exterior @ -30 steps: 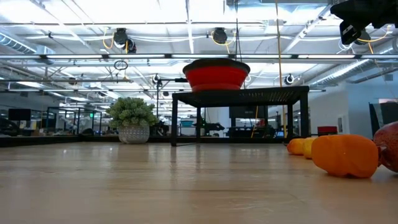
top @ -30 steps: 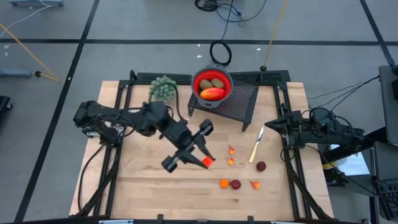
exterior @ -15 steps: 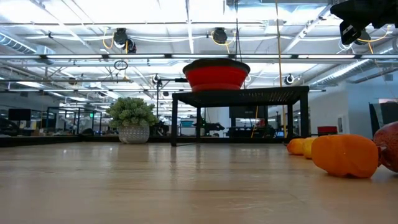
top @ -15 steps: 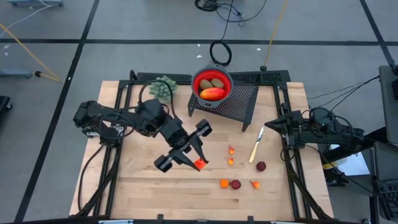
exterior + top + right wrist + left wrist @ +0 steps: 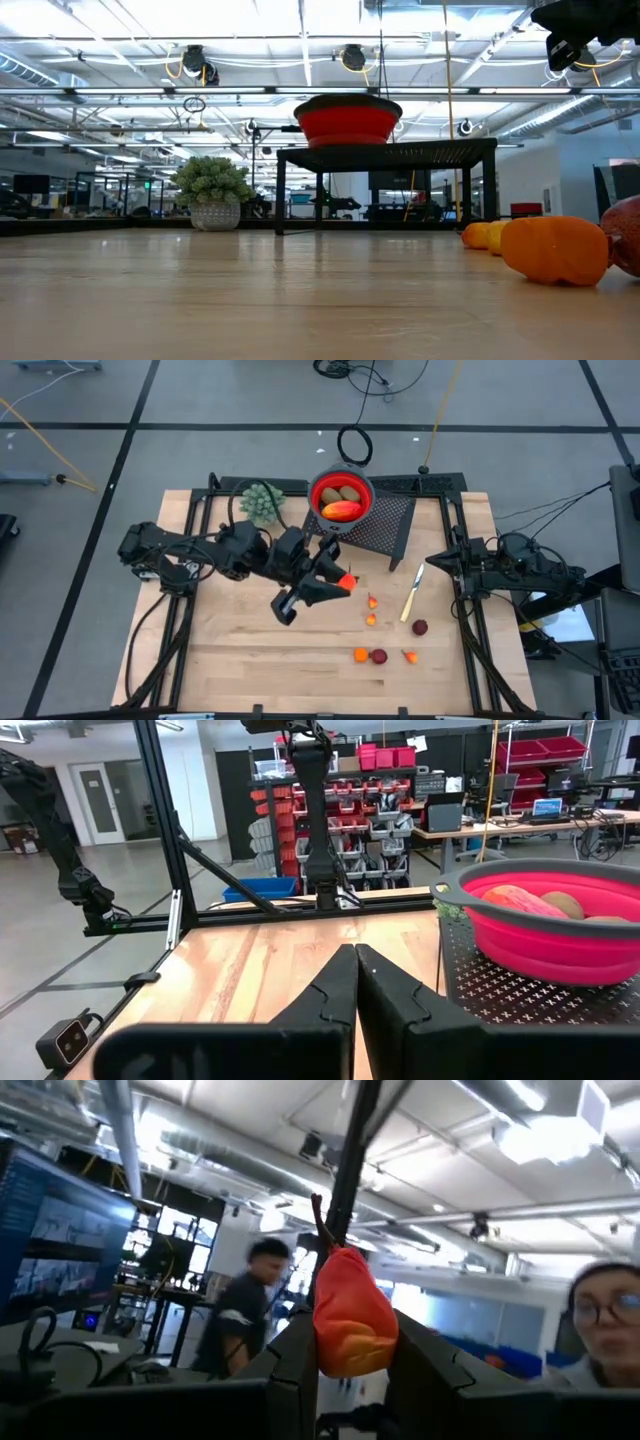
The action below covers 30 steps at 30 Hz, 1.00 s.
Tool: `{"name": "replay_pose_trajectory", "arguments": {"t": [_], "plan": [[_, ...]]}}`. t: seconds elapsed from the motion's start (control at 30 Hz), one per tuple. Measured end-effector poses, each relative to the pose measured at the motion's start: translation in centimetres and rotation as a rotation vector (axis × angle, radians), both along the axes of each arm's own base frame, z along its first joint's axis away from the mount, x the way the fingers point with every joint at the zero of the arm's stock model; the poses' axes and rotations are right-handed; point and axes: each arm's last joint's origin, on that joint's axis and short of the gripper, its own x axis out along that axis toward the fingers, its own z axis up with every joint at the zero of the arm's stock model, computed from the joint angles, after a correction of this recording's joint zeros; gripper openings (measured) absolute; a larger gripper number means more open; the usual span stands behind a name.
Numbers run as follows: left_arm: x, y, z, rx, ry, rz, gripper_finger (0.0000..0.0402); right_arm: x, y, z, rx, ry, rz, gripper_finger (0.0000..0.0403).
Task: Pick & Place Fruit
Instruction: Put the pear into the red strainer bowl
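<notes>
Above the middle of the wooden table [image 5: 250, 660], the left gripper [image 5: 340, 582] is clenching a small red-orange fruit piece [image 5: 352, 1318] between its fingers, lifted just short of the red bowl [image 5: 341, 497] sitting on a black mesh stand [image 5: 385, 525]. Two olive-brown ovals [image 5: 340, 493] and a longer red-orange piece [image 5: 342, 511] are lying inside the bowl. Several small bits [image 5: 378, 656] are resting on the table, while the right gripper [image 5: 432, 560] is waiting clamped shut at the table's right edge.
</notes>
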Motion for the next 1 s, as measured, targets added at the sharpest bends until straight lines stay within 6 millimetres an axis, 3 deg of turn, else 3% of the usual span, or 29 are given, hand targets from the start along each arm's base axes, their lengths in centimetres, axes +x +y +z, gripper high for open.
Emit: {"name": "replay_pose_trajectory", "arguments": {"t": [0.4, 0.8, 1.0], "plan": [[0.1, 0.1, -0.1, -0.053, 0.033, 0.006, 0.0093, 0.0, 0.0, 0.0, 0.0, 0.0, 0.0, 0.0], [1.2, 0.1, -5.1, 0.135, 0.524, 0.173, 0.0093, 0.0, 0.0, 0.0, 0.0, 0.0, 0.0, 0.0], [1.2, 1.5, -6.8, 0.209, 0.691, 0.334, 0.0093, 0.0, 0.0, 0.0, 0.0, 0.0, 0.0, 0.0]]}}
